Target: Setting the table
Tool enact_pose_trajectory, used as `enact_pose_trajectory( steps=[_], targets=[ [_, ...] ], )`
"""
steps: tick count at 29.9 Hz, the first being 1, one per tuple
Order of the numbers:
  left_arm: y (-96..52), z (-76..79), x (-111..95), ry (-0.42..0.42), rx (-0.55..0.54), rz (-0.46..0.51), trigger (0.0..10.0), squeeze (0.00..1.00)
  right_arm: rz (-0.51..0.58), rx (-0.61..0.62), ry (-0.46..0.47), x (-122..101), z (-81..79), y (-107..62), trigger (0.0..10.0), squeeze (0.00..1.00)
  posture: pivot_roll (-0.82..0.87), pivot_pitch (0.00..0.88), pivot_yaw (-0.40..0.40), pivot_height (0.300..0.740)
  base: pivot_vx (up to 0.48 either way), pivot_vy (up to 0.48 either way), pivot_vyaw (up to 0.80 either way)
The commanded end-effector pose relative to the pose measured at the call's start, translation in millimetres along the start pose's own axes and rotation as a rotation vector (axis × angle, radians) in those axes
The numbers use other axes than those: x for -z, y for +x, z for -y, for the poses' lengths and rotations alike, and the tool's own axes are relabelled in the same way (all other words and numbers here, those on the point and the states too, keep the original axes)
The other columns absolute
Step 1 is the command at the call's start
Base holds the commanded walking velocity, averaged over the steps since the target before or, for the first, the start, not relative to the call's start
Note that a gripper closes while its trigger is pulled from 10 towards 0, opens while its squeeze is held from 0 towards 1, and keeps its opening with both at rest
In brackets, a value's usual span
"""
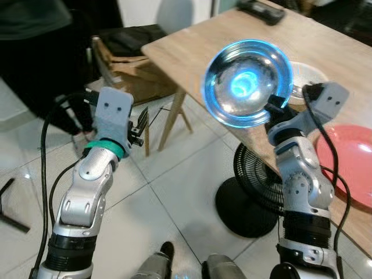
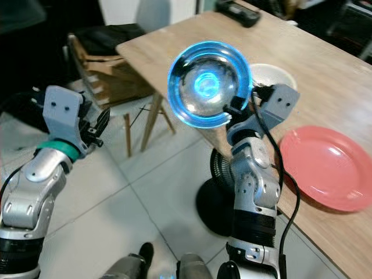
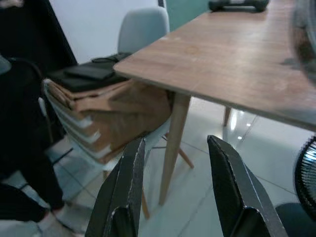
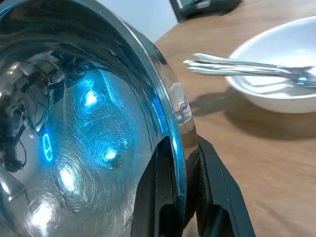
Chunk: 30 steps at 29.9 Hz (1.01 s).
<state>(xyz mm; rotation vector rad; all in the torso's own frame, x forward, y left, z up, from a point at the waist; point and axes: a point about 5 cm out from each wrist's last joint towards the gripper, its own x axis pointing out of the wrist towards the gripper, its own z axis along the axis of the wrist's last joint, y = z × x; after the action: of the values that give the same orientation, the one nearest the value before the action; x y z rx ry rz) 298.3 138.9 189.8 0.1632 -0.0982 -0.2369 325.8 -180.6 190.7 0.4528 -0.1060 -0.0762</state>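
My right gripper (image 1: 274, 106) is shut on the rim of a shiny steel bowl (image 1: 247, 81), holding it tilted up above the near edge of the wooden table (image 1: 232, 35); its rim sits between the fingers (image 4: 217, 197). Behind it on the table stands a white bowl (image 4: 286, 74) with metal cutlery (image 4: 247, 66) resting across it. A red plate (image 2: 331, 168) lies on the table at the right. My left gripper (image 1: 139, 125) is open, off the table's left side over the floor, with nothing between its fingers (image 3: 232, 182).
A chair (image 3: 143, 27) piled with folded cardboard and dark items (image 3: 98, 103) stands left of the table. A black floor fan (image 1: 250, 186) sits under the table's edge. A black device (image 1: 261, 10) lies at the table's far end. A person in dark clothes (image 1: 35, 58) is at the left.
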Motion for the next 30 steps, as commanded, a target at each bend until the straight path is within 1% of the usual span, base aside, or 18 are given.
enact_pose_trajectory(
  steps=[1,30],
  targets=[
    [-1.2,-1.6,2.6,0.009,-0.009,-0.014,10.0,0.00,0.012,-0.003,0.005,-2.7,0.5,-0.3,10.0,0.00,-0.13,0.000,0.036,0.740,0.000,0.000,0.79],
    [-1.6,6.3,7.5,0.017,0.006,-0.032,10.0,0.00,-0.004,-0.015,-0.005,1.9,-0.9,-1.3,10.0,0.02,-0.13,0.000,0.037,0.740,0.000,0.000,0.79]
  ],
)
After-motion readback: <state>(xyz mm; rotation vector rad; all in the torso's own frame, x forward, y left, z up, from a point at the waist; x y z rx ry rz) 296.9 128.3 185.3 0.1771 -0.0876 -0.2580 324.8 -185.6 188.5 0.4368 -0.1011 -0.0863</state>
